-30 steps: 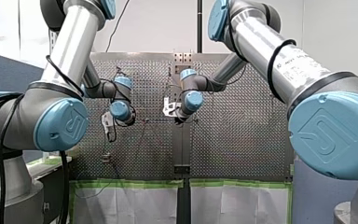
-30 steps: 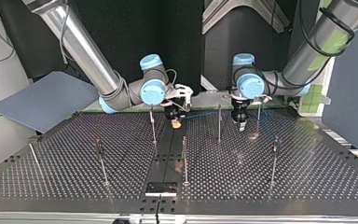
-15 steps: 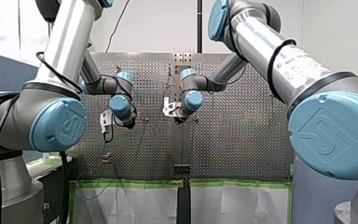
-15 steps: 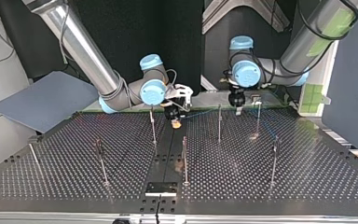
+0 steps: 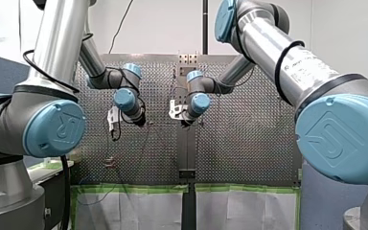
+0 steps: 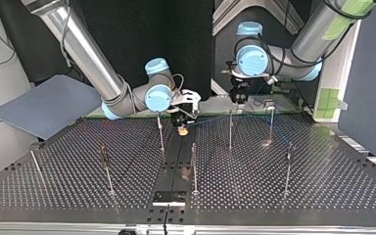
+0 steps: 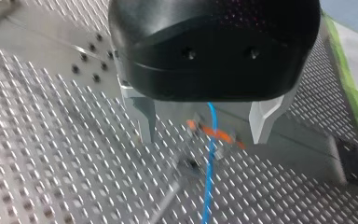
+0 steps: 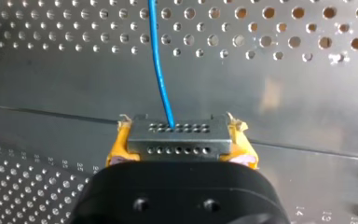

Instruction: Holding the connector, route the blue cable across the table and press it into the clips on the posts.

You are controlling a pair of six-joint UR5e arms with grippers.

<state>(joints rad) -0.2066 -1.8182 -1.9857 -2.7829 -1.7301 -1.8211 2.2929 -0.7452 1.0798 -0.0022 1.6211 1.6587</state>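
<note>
Right wrist view: right gripper (image 8: 179, 145), yellow pads clamped on connector (image 8: 177, 136); cable (image 8: 158, 60) leads ahead over table (image 8: 284, 93). Left gripper (image 7: 205, 128): fingers (image 7: 144, 119) wide, cable passing between, post (image 7: 168, 200) near. Both by table's arm-side edge.

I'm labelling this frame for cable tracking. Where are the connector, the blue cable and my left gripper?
connector (image 8: 178, 138), right wrist view, its front face.
blue cable (image 8: 156, 60), right wrist view, stretch ahead of the connector.
left gripper (image 7: 203, 137), left wrist view, midway between its fingertips.

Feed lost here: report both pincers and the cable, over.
Right pincer shut on connector. Left pincer open above blue cable, not gripping. No obstruction seen.
</note>
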